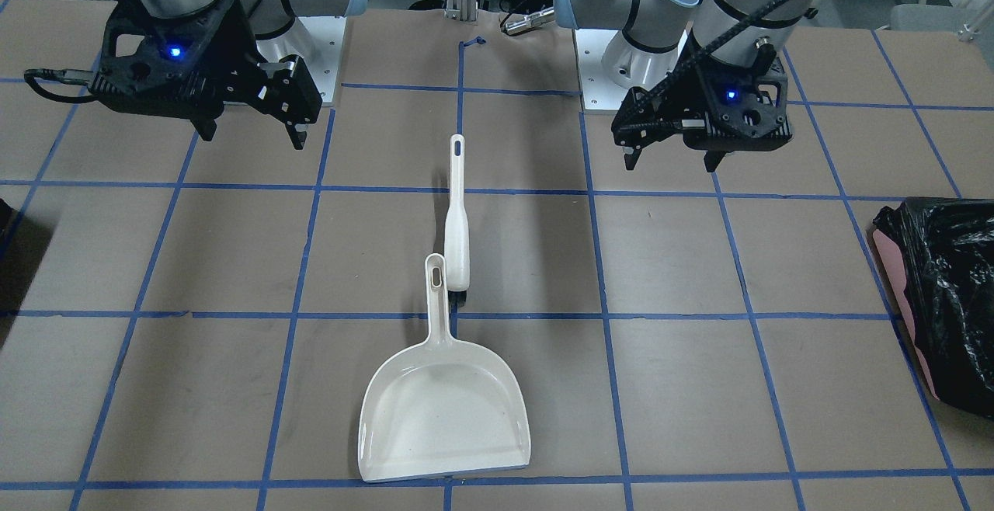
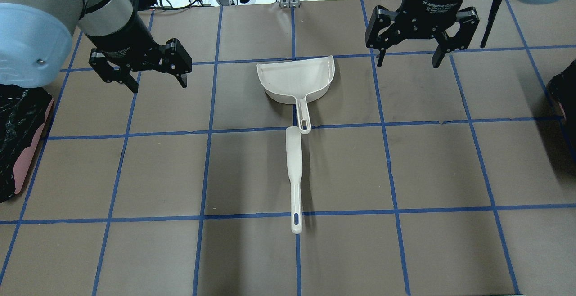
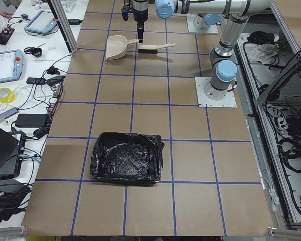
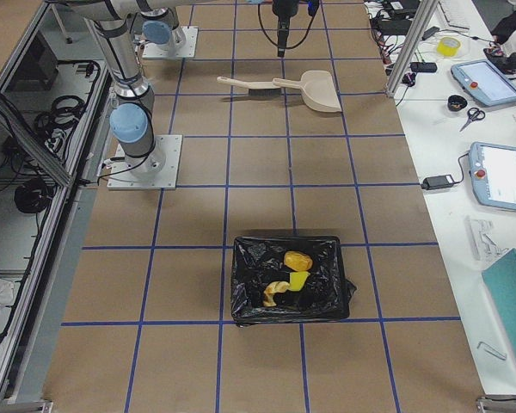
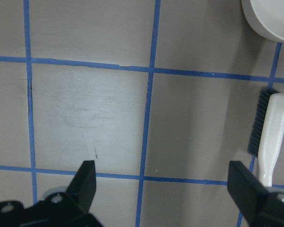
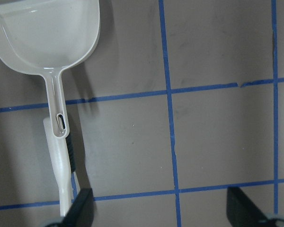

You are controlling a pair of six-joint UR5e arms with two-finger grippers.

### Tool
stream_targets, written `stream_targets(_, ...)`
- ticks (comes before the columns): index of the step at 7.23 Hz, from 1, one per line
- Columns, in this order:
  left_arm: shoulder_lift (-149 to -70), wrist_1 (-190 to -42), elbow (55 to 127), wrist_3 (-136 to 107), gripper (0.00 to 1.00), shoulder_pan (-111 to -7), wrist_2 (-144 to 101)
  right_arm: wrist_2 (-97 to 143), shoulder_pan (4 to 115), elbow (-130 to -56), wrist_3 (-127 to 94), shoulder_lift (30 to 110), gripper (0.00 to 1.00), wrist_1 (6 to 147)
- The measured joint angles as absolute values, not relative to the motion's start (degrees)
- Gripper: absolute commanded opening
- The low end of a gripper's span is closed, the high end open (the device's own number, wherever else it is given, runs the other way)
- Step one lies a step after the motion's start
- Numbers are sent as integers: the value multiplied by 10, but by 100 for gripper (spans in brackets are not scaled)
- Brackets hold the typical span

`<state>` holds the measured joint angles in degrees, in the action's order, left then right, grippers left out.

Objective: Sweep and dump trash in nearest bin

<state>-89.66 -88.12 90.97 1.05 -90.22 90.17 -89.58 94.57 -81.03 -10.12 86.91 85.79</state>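
The trash lies inside the black-lined bin at the table's right end: an orange bun, a yellow-green block and a ring pastry. At mid-table the white dustpan lies flat and holds nothing. The white brush lies in line with it, its head by the pan's handle. My left gripper hangs open above the table, left of the pan. The right gripper is open too, to the pan's right. Neither one holds or touches anything.
A second black-lined bin stands at the table's left end and looks empty. The brown table top carries a blue tape grid. Tablets, cables and tools lie on side benches beyond the table's far edge.
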Motion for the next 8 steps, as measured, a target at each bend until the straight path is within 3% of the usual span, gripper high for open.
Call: stream_targets(8, -874, -910, 914, 33, 100, -902, 901, -896, 946, -816, -93, 875, 100, 881)
